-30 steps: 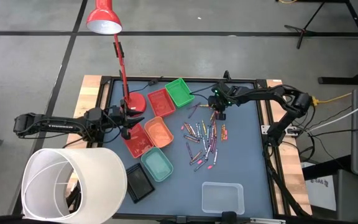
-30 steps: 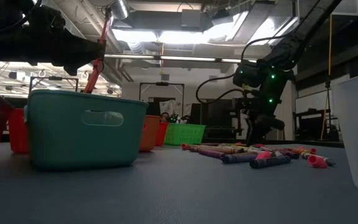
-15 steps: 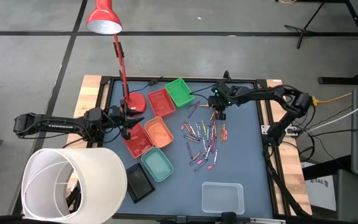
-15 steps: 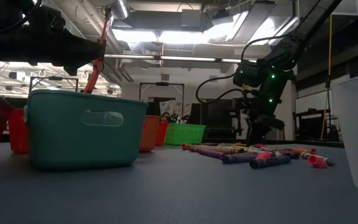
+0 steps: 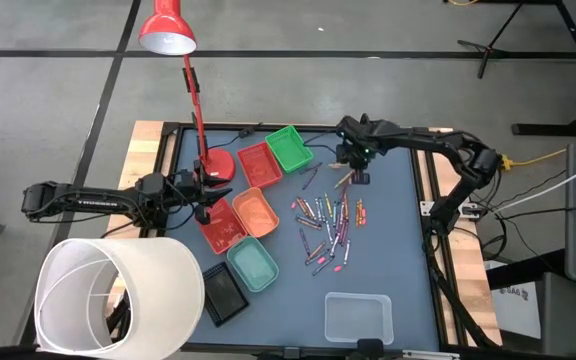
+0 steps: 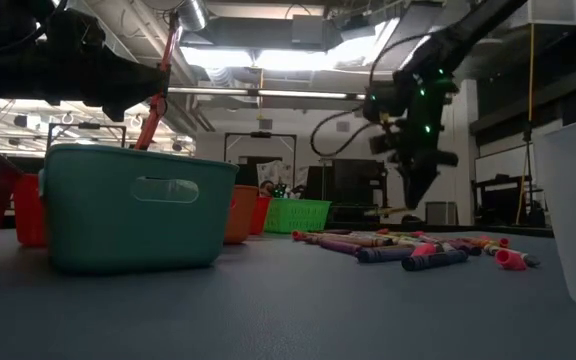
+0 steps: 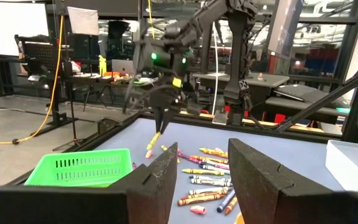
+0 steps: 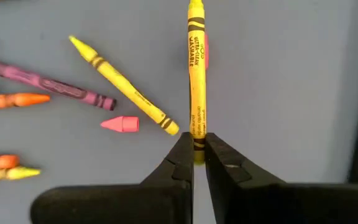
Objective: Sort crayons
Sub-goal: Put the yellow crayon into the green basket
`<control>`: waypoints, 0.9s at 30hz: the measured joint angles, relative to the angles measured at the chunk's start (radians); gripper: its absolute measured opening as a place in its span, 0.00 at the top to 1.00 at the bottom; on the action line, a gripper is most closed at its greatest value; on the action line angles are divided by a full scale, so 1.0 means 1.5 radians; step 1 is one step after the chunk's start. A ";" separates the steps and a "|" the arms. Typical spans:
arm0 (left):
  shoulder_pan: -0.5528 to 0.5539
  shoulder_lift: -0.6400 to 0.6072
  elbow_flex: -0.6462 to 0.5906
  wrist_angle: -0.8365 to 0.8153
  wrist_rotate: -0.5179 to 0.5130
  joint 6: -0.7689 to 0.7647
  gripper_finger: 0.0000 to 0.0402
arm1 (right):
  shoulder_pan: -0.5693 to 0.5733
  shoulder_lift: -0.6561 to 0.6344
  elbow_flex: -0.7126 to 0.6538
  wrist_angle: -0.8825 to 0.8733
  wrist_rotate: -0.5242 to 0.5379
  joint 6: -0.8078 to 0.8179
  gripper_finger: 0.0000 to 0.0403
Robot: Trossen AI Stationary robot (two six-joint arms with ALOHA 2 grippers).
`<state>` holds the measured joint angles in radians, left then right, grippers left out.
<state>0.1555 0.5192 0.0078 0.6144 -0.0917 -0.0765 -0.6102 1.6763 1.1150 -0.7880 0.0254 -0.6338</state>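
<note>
Dark blue tabletop (image 5: 388,270) seen from above, with thin wax crayons in mixed colours (image 5: 328,225) scattered at its middle. Right hand (image 5: 351,176) at the heap's far edge beside a green plastic tray (image 5: 289,147). Left hand (image 5: 206,207) over a red plastic tray (image 5: 220,226), near the red desk lamp (image 5: 168,30).

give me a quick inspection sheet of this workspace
surface: dark blue table top, wooden edges
job's things: loose mixed-colour wax crayons mid-table; one yellow wax crayon lifted
clutter: small coloured plastic trays, clear plastic tub, white cylinder, red desk lamp
grippers: right tool shut on yellow crayon above the pile; left tool open, over the trays
cables: yellow cable off the right edge
surroundings: grey floor, stands, monitors; no people seen
</note>
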 joint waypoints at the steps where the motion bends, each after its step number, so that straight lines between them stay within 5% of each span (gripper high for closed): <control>1: 0.000 0.000 0.000 0.000 0.000 0.000 0.68 | 0.000 0.000 0.014 -0.016 0.000 0.000 0.95; 10: 0.000 0.000 0.000 0.000 0.000 0.000 0.68 | 0.001 -0.001 0.087 0.060 -0.056 0.051 0.95; 19: 0.000 0.000 0.000 0.000 0.000 0.000 0.68 | 0.009 0.020 0.088 0.238 -0.214 0.168 0.95; 27: -0.001 0.001 0.000 0.000 0.001 0.000 0.68 | 0.054 0.073 0.088 0.362 -0.186 0.198 0.95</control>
<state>0.1539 0.5201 0.0078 0.6140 -0.0906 -0.0765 -0.5294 1.7861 1.2465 -0.2455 -0.2539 -0.3363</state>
